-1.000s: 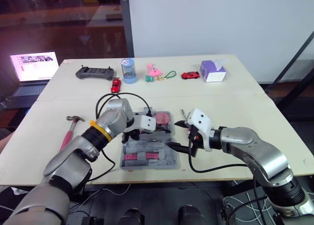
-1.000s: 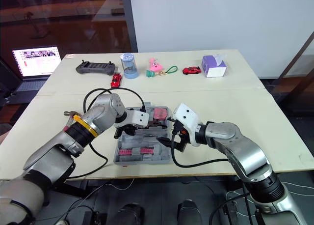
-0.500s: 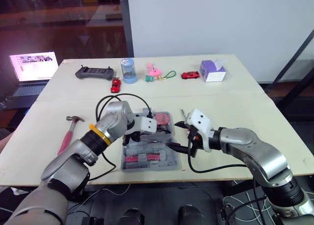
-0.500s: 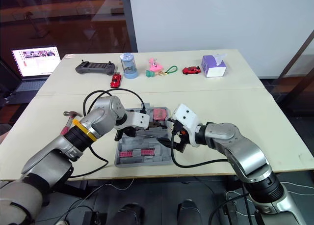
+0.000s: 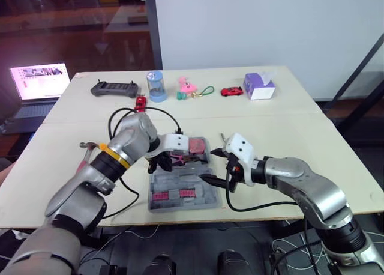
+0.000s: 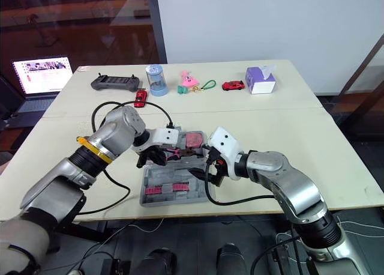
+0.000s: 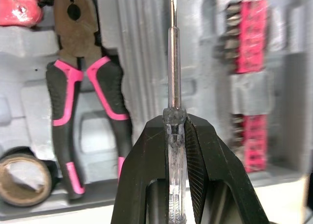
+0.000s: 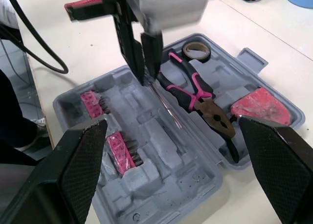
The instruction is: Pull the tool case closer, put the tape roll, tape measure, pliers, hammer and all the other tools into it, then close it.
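The grey tool case (image 5: 201, 197) lies open near the table's front edge. In it are pink-handled pliers (image 7: 78, 87), a tape roll (image 7: 22, 177), a red tape measure (image 8: 259, 104) and pink bit strips (image 7: 252, 38). My left gripper (image 7: 173, 119) hovers over the case's left edge, shut on the clear handle of a screwdriver (image 7: 172, 62) whose shaft points along the tray. My right gripper (image 5: 217, 166) stands open at the case's right edge, holding nothing. The hammer (image 5: 89, 145) lies on the table left of the case, partly behind my left arm.
Along the table's back stand a game controller (image 5: 114, 89), a blue cylinder (image 5: 157, 86), a small red car (image 5: 140, 101), a pink toy (image 5: 187, 87), another red car (image 5: 231, 92) and a tissue box (image 5: 259, 86). A laptop (image 5: 37, 83) sits far left. Black cables loop over the case area.
My left arm has swung its elbow outward and the wrist has turned, keeping the screwdriver over the case. My right gripper has shifted slightly left.
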